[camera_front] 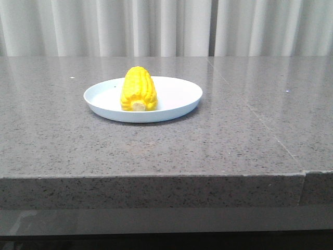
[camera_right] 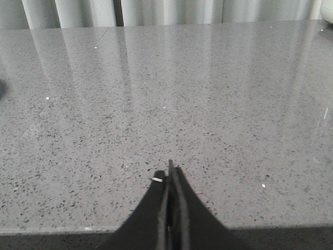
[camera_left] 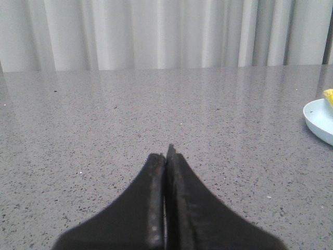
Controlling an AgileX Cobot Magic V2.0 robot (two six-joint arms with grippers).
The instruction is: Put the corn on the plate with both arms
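The yellow corn (camera_front: 138, 89) lies on the pale-blue plate (camera_front: 179, 99) in the middle of the grey stone table, its pale stalk end facing the camera. In the left wrist view the plate's rim (camera_left: 318, 121) and a sliver of the corn (camera_left: 329, 96) show at the edge, well away from the left gripper (camera_left: 166, 151), which is shut and empty over the bare table. The right gripper (camera_right: 170, 167) is shut and empty near the table's front edge. Neither arm shows in the front view.
The grey speckled table (camera_front: 250, 135) ends in a front edge (camera_front: 156, 177) below the plate. White curtains (camera_front: 156, 26) hang behind it. A seam (camera_front: 260, 122) runs across the table's right part.
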